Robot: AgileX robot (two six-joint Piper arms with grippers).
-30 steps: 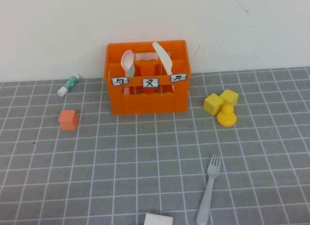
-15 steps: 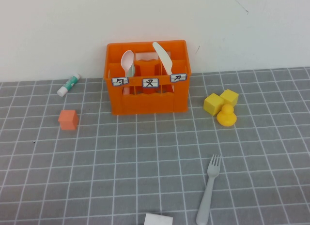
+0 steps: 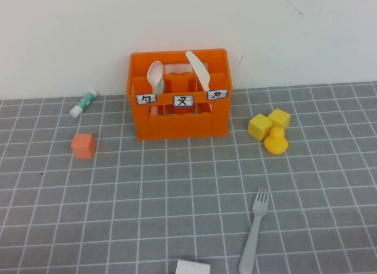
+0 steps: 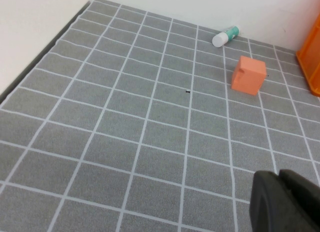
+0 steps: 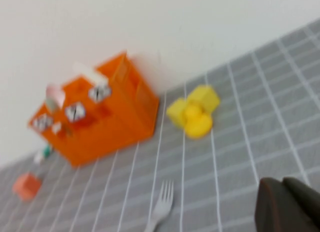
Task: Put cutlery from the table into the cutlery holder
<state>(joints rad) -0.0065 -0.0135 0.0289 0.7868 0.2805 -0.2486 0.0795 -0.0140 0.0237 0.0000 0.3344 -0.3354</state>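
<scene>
The light grey fork (image 3: 253, 233) lies flat on the grey tiled table (image 3: 147, 197) at the front right, tines pointing away from me. It also shows in the right wrist view (image 5: 161, 207). The orange cutlery holder (image 3: 179, 118) stands at the back against the wall, with a white spoon (image 3: 155, 73) in its left compartment and a white knife (image 3: 197, 69) in its right one. Neither gripper shows in the high view. My left gripper (image 4: 278, 176) is shut and empty over bare table at the left. My right gripper (image 5: 282, 182) is shut and empty, well to the right of the fork.
A small orange cube (image 3: 83, 145) and a glue stick (image 3: 83, 103) lie left of the holder. Two yellow blocks (image 3: 260, 126) and a yellow duck (image 3: 275, 139) sit to its right. A white object (image 3: 192, 267) shows at the front edge, left of the fork's handle.
</scene>
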